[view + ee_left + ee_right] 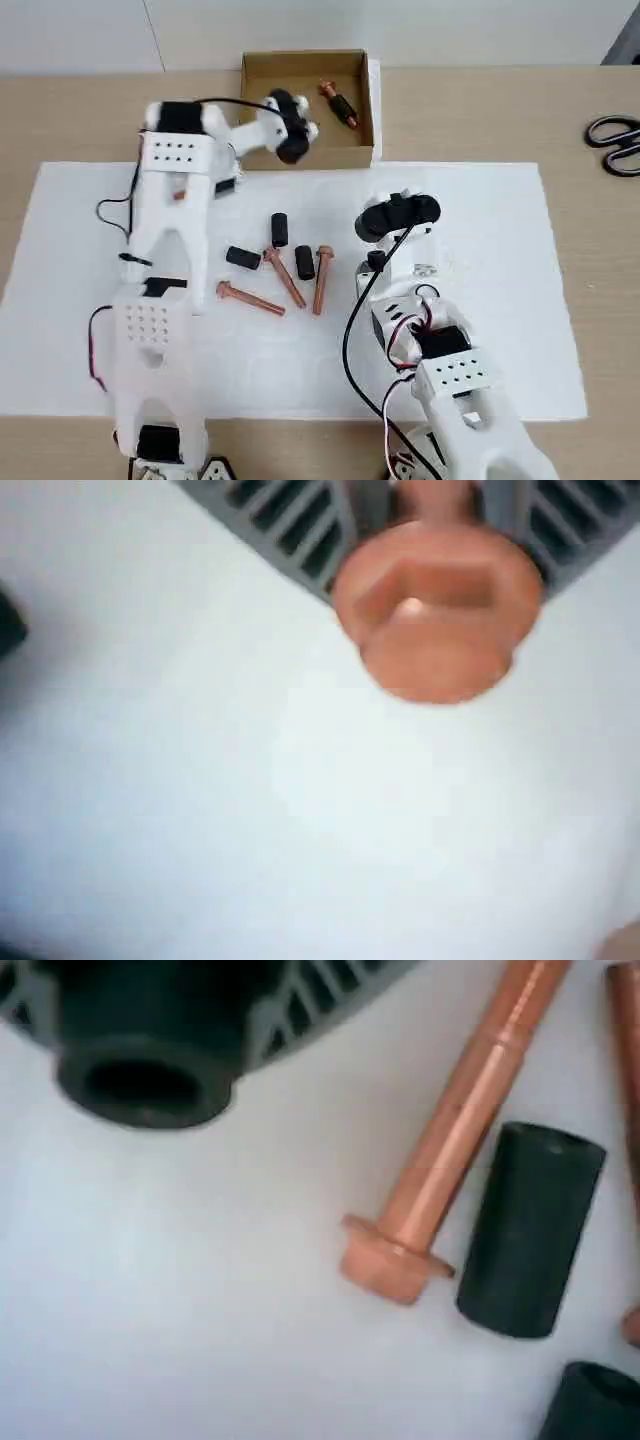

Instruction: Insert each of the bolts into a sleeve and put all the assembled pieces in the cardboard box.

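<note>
At the left of the counter (60,110), the left pincer (435,510) is clamped on a bolt (435,610). Midway back, one assembled piece (341,104) lies in the cardboard box (305,62). Rightward, the right pincer (170,1010) apparently grips a sleeve (140,1085). Insertion seems in hand: next, shank must meet bore.

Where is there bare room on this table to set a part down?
The white sheet is bare right of the right arm, out toward the scissors, and along its near edge between that arm and the left arm. The cardboard box is free left of the assembled piece. Crowded: the centre, with loose bolts and sleeves.
</note>
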Robot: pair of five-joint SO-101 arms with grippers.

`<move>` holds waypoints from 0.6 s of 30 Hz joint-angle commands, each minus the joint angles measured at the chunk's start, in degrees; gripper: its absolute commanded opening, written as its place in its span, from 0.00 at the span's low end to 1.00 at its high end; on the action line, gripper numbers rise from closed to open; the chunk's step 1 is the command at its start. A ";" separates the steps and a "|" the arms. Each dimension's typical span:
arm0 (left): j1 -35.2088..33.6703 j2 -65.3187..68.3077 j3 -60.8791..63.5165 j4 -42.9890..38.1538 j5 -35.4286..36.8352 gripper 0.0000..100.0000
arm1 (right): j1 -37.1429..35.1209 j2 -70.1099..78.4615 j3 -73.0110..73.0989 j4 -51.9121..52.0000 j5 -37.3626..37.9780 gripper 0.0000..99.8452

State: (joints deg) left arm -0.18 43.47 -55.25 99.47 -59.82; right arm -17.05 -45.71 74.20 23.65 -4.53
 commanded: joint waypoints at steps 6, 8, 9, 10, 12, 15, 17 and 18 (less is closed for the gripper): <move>-0.62 -22.15 -3.03 0.88 14.77 0.01 | -0.31 -1.63 -0.26 -11.65 0.26 0.01; -0.62 -25.05 -3.03 0.88 23.12 0.01 | -0.31 -1.54 -0.18 -18.95 0.09 0.01; -0.70 -26.37 -3.03 0.88 28.04 0.01 | -0.31 -1.27 -0.18 -22.90 0.00 0.01; -0.97 -27.69 -3.03 0.88 32.62 0.01 | -0.40 -1.10 0.26 -26.68 0.00 0.01; -1.05 -30.07 -3.03 0.88 39.21 0.01 | -1.54 -1.10 2.20 -34.51 0.26 0.01; -0.62 -33.76 -2.68 0.88 44.84 0.01 | -5.41 -1.54 6.86 -44.18 0.44 0.00; 0.88 -35.96 -1.63 0.79 46.95 0.01 | -7.96 -1.54 9.23 -48.40 0.44 0.00; 1.85 -37.01 -0.75 0.79 47.65 0.01 | -8.75 -1.45 10.02 -50.07 0.44 0.00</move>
State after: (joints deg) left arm -0.35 12.09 -55.34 99.56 -15.16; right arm -23.65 -45.71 83.16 -19.60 -4.53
